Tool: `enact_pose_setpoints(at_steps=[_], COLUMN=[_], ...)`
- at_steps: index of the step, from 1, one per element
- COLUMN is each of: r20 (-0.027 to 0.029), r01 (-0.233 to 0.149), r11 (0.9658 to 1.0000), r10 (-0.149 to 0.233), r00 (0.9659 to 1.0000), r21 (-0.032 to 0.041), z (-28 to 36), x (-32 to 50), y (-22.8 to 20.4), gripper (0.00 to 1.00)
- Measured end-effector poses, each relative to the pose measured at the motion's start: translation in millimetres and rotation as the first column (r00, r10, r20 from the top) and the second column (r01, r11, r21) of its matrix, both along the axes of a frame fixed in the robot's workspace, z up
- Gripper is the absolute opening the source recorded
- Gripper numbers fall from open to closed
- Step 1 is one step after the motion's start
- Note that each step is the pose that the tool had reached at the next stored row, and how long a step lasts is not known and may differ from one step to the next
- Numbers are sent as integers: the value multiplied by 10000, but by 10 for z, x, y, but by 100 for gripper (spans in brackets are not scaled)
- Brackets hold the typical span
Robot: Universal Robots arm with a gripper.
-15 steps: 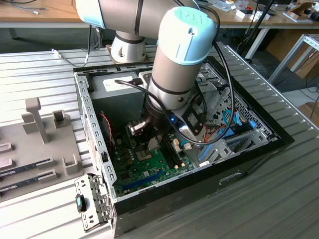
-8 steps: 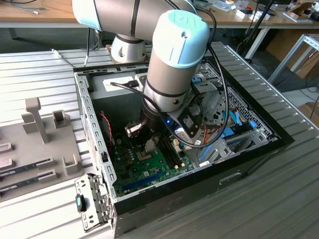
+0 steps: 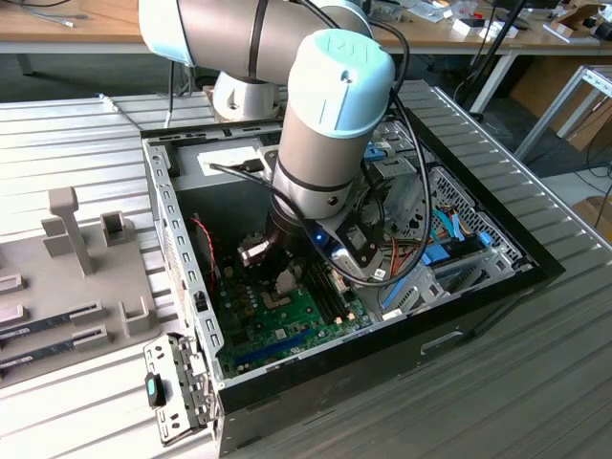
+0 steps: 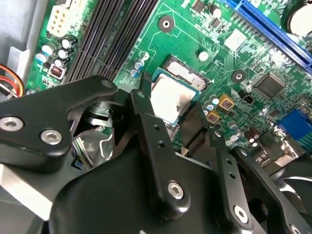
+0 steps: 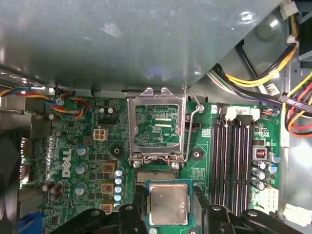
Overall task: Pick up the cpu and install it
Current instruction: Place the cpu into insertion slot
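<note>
The chip (image 5: pixel 168 204) is silvery grey with a thin green rim. The circuit board (image 5: pixel 73 141) is green, and the hand (image 4: pixel 170 97) and memory slots (image 5: pixel 234 156) are black.

The cpu (image 5: pixel 168 204) wears a dull, smooth metal lid; the tool (image 5: pixel 168 196) has matt black fingers (image 5: pixel 138 202); motherboard (image 5: pixel 92 161) glossy green, counter (image 3: pixel 86 143) ribbed grey metal.

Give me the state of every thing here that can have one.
cpu, held by its edges over the socket, not yet seated.
gripper, shut on the cpu.
socket, uncovered, contacts partly showing.
socket frame, swung up open.
memory slots, empty.
computer case, open, with its inside exposed.
</note>
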State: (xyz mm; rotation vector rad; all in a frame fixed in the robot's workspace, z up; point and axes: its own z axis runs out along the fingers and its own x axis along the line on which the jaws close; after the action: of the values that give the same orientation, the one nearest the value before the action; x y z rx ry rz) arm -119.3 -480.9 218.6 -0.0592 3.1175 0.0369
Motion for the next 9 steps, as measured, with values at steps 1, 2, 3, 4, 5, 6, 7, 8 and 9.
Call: enact_pose_setpoints(at_steps=[1, 2, 3, 4, 5, 6, 7, 8, 9], r20=[0, -1, 0, -1, 0, 0, 1, 0, 1], r01=[0, 0, 0, 63, 261, 482, 562, 564, 561], r11=[10000, 10000, 10000, 10000, 9997, 9988, 9984, 9984, 9984], r10=[0, 0, 0, -63, -261, -482, -562, -564, -561], r00=[10000, 10000, 10000, 10000, 9997, 9988, 9984, 9984, 9984], r21=[0, 0, 0, -5, -15, -30, -47, -61, -64], z=[-13, -22, -35, -75, -103, -126, -135, -138, -140], x=[-18, -35, -46, -49, -50, -50, -51, -55, -56], y=[12, 15, 17, 17, 18, 18, 18, 17, 17], gripper=[47, 47, 47, 47, 47, 47, 47, 47, 47])
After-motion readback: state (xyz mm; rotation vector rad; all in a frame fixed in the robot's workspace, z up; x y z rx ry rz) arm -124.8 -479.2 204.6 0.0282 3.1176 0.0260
